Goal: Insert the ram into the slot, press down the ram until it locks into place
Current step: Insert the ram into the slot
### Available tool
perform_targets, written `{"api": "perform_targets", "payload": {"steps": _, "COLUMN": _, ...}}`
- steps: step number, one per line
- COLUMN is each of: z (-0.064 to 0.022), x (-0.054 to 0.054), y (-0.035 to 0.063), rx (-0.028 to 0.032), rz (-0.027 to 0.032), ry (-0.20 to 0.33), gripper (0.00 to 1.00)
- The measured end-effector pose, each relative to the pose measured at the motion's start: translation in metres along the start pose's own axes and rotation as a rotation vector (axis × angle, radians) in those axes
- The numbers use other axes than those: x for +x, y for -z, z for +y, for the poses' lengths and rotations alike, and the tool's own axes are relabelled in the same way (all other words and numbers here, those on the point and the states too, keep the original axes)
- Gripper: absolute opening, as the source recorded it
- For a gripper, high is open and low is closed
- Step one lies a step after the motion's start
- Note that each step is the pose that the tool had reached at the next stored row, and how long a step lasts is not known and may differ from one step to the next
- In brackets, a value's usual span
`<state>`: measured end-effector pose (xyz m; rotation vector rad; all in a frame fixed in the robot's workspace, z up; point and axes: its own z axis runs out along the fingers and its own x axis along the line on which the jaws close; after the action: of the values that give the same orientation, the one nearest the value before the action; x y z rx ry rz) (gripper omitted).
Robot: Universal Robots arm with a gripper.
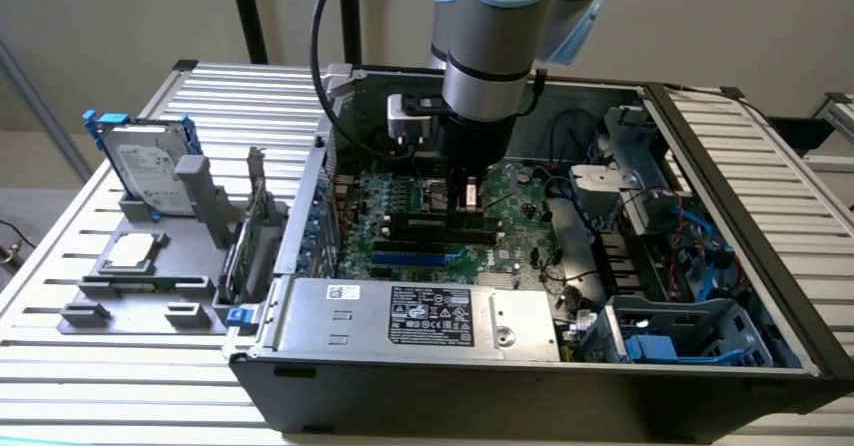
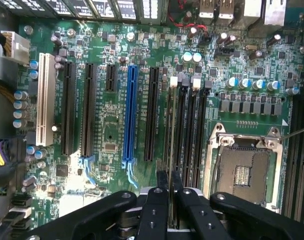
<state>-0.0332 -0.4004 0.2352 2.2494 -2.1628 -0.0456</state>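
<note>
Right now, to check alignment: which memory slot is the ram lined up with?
The slot farthest from the CPU socket; the ram, in the jaws, runs along it.

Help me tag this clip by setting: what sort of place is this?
Probably a robotics lab bench for PC assembly: an open computer case lies on a slatted metal table, the robot's gripper holds the ram at the motherboard, and a hard drive stands in a grey fixture.
</note>
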Motion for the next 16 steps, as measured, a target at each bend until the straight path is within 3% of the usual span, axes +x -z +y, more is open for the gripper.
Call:
{"api": "perform_targets", "payload": {"steps": 5, "z": 0.0011, "x": -0.0001, "y": 0.0010, "rx": 0.0025, "rz": -0.0001, "ry": 0.000, "gripper": 0.14}}
{"api": "perform_targets", "payload": {"steps": 12, "z": 0.0054, "x": -0.0002, "y": -0.0022, "rx": 0.0307, "rz": 0.0011, "ry": -0.002, "gripper": 0.14}}
{"api": "perform_targets", "payload": {"steps": 16, "z": 0.0056, "x": -0.0002, "y": -0.0044, "rx": 0.0354, "rz": 0.0012, "ry": -0.001, "gripper": 0.14}}
